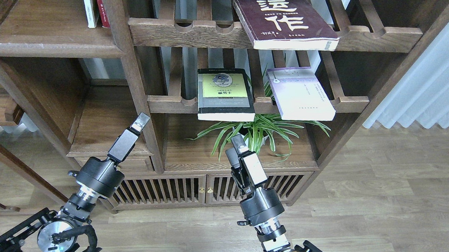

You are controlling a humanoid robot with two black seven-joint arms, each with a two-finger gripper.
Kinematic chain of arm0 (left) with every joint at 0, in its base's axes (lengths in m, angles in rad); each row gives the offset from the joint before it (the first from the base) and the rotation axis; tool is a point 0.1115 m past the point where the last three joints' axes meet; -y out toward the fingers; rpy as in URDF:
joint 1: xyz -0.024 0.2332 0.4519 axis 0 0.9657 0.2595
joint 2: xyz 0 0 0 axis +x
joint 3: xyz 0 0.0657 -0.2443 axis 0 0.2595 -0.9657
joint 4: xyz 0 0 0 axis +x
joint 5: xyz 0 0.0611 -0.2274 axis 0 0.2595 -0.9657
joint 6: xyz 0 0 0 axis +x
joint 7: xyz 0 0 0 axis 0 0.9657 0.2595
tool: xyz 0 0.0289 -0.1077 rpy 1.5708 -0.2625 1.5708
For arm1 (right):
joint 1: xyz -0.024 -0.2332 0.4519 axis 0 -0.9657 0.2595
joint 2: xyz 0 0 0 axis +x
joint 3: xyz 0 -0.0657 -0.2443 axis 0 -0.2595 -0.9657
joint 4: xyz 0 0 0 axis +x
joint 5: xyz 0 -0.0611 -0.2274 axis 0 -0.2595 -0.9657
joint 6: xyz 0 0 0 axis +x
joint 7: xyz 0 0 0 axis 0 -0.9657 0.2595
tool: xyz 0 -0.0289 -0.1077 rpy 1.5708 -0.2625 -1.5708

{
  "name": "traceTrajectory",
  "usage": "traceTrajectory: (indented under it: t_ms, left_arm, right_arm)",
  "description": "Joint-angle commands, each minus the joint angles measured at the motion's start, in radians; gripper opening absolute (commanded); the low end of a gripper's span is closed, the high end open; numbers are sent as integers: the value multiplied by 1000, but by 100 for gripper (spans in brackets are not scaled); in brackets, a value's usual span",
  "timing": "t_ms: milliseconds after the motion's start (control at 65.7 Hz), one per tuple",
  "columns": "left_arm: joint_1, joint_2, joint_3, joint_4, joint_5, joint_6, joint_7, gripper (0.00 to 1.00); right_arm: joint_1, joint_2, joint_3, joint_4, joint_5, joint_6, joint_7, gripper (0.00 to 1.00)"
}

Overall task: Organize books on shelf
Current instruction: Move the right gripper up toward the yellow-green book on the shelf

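Note:
Three books lie flat on slatted racks in the head view. A thick maroon book [283, 18] with cream characters rests on the upper rack, overhanging its front. Below it, a black-grey book with a yellow-green panel [224, 95] and a pale lavender-white book [300, 93] lie side by side. The solid dark-brown shelf [50, 39] with a rounded lip is at upper left. My left gripper [141, 121] points up beside the middle post, holding nothing; its fingers overlap in view. My right gripper [237, 142] is below the black-grey book, fingers together and empty.
A white and a red book [88, 1] stand upright at the right end of the solid shelf. A spider plant [259, 132] sits on the low board right behind my right gripper. Slatted cabinet doors [158, 194] are beneath. A white curtain [434, 76] hangs at right.

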Motion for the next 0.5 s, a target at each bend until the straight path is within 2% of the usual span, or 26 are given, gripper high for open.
traceTrajectory:
  t_ms: [0, 152, 487]
  left_arm:
    - [11, 0, -28, 1, 0, 0, 0, 100]
    - [27, -2, -76, 4, 0, 0, -3, 100]
    - [94, -5, -117, 8, 0, 0, -8, 100]
  right_arm:
    - [52, 0, 0, -11, 57, -104, 3, 99]
    - [126, 0, -2, -60, 148, -219, 3, 99]
    - [315, 0, -40, -253, 326, -317, -3, 99]
